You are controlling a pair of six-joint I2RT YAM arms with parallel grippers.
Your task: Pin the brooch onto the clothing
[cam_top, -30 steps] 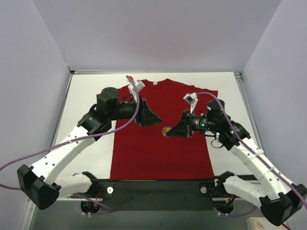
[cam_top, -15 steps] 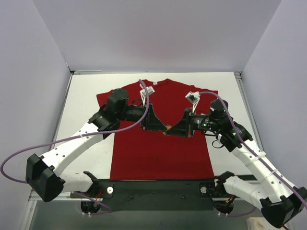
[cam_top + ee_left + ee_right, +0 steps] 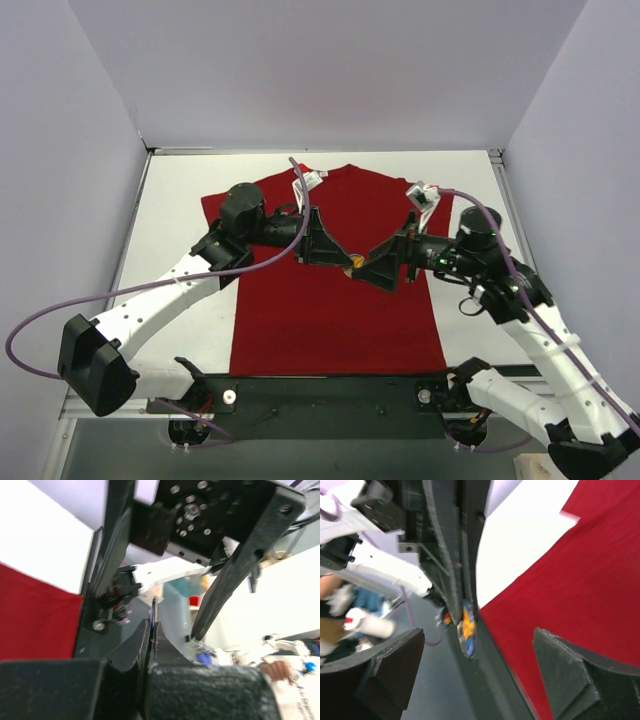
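The brooch [image 3: 356, 263], a tiny orange, yellow and blue badge, hangs in the air over the chest of the clothing [image 3: 335, 310], a dark red T-shirt spread flat on the table. My left gripper [image 3: 343, 258] is shut on the brooch's edge. In the left wrist view the brooch [image 3: 153, 611] sticks up edge-on from the closed left gripper [image 3: 151, 626]. My right gripper [image 3: 373, 269] faces it from the right, open. In the right wrist view the brooch [image 3: 468, 628] sits between the spread fingers of the right gripper [image 3: 479, 635], which do not touch it.
The white table [image 3: 180, 190] shows bare strips left and right of the shirt [image 3: 570, 570]. Grey walls close the back and sides. Both arms meet over the shirt's middle, cables arching above them. A black rail [image 3: 330, 392] runs along the near edge.
The left arm swung right to meet the right gripper and shut on the brooch. The right gripper, which had held the brooch, has opened and drawn back slightly.
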